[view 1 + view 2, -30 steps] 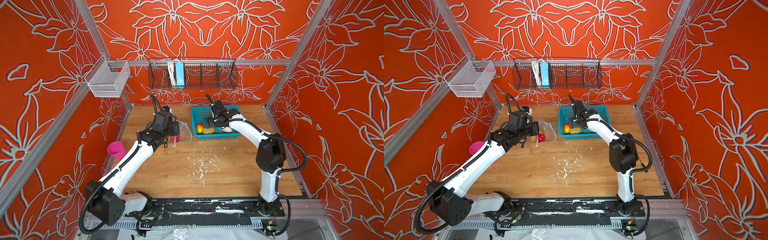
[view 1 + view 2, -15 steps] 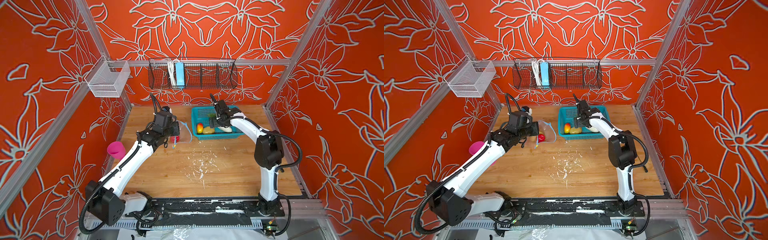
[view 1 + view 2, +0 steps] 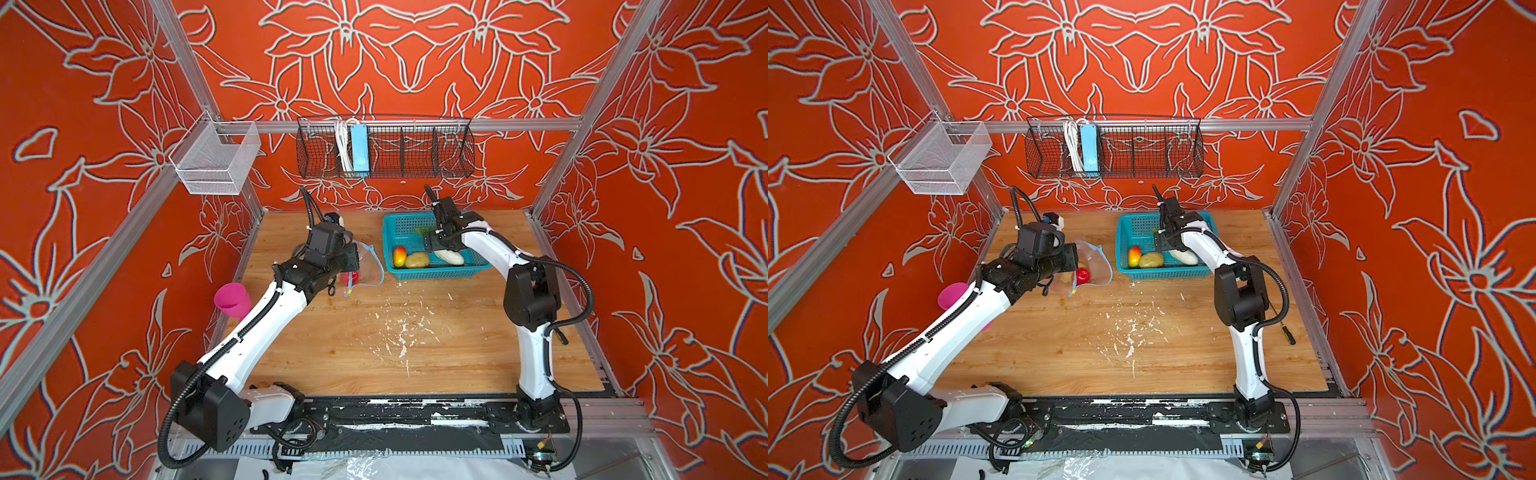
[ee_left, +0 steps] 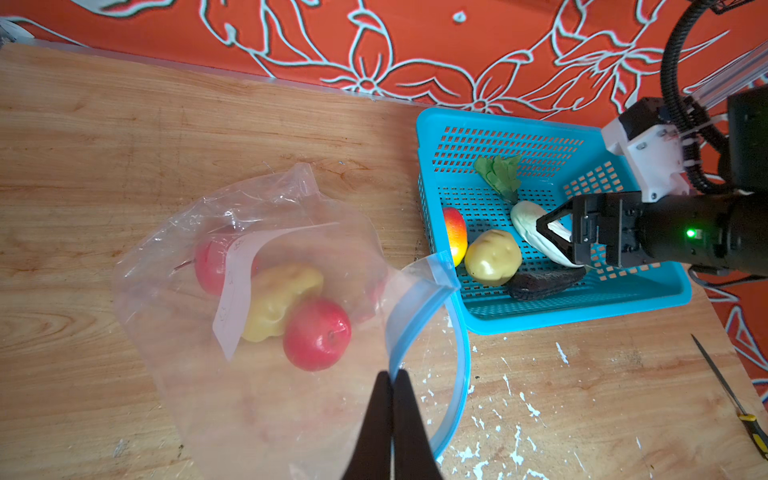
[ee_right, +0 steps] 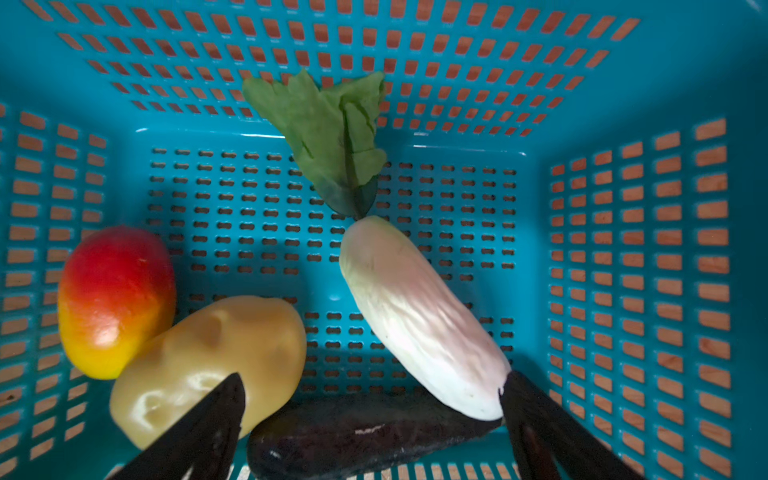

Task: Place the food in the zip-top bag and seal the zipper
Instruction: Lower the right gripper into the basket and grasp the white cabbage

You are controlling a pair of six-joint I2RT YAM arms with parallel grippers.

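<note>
1. The clear bag is being supported by the wooden table, just beside the teal basket, with its mouth facing that basket.
2. The upper lip of the blue zipper is being pinched by the left gripper, whose jaws are being pressed tightly together on it. The mouth is thereby being held agape, and the lower lip is being left to curve along the table.
3. A red ball, a second red ball and a yellow potato lump are being contained in the bag, partly veiled by its white label.
4. The right gripper is being held inside the basket with its jaws spread wide, and nothing is being grasped. One finger is being shown right at the end of the white vegetable, though contact cannot be told. The other is being poised over the potato.
5. The mango is being pressed against the potato. The green leaf is being propped against the basket wall at the white vegetable's other end. A dark purple piece is being overlapped by both potato and white vegetable.
6. In both top views a pink cup is being shown at the table's left edge.
</note>
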